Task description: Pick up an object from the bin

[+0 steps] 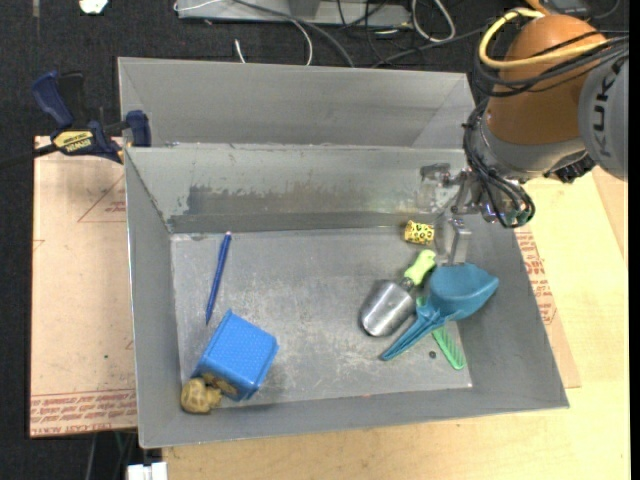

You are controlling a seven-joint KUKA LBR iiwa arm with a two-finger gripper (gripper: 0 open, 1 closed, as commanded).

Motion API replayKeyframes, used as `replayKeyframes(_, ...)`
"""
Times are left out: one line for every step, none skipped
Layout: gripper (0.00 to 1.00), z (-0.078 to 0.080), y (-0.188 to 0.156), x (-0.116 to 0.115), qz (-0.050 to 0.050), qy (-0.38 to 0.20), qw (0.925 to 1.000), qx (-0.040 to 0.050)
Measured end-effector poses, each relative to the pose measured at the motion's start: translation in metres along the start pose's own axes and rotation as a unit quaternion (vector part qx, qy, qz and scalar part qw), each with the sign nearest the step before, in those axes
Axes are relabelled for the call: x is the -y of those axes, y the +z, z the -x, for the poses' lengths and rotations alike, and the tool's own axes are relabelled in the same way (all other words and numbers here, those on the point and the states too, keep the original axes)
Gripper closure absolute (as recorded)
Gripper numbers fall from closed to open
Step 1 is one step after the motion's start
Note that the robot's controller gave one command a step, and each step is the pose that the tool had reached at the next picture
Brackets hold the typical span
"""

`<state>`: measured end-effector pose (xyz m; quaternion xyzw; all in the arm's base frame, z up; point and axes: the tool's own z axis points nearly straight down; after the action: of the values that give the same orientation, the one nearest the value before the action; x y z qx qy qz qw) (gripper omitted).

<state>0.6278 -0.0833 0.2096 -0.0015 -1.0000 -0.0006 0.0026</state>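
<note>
Camera view showed you a little yellow block with black dots [420, 233] at the back right of the bin [300, 178]. The jaws hung just beside it, on its right. You could not tell if they were spread or pressed together.

Close by lay a teal scoop [462, 290], a silver scoop [385, 308] and a green comb [450, 348]. Well apart on the left sat a blue cube [238, 353], a tan lump [200, 396] and a blue pen [217, 278].

It looked like you were lining up, with nothing picked yet. Next you would need to center the jaws over one thing, then go down.
</note>
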Motion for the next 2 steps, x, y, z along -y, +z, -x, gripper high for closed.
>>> replayKeyframes(0.0, 0.001, -0.005, 0.0, 0.0, -0.001, 1.0, 0.004)
replayKeyframes(0.0, 0.011, 0.044, 0.011, 0.0, 0.033, 0.9994, 0.0071)
